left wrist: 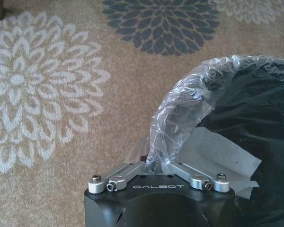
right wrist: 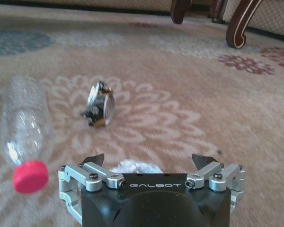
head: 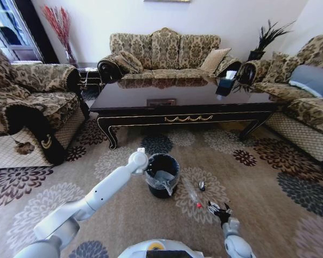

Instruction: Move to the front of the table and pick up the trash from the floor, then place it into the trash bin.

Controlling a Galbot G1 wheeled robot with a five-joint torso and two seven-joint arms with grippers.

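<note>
Both wrist housings bear the word "GALBOT" in pale letters. The left arm reaches forward and down, its left claw (left wrist: 156, 171) closed on the clear plastic liner (left wrist: 180, 118) at the rim of the black trash bin (head: 162, 174), which stands on the patterned carpet (head: 258, 183) before the coffee table (glossy dark tabletop (head: 177, 97)). The right arm hangs low, its right claw (right wrist: 151, 161) open, fingers spread just above a white paper wad (right wrist: 135, 167) lying between them. Beside it lies a clear plastic bottle (right wrist: 23, 123) with red cap (right wrist: 30, 176); a small dark crumpled piece (right wrist: 100, 104) rests farther off.
</note>
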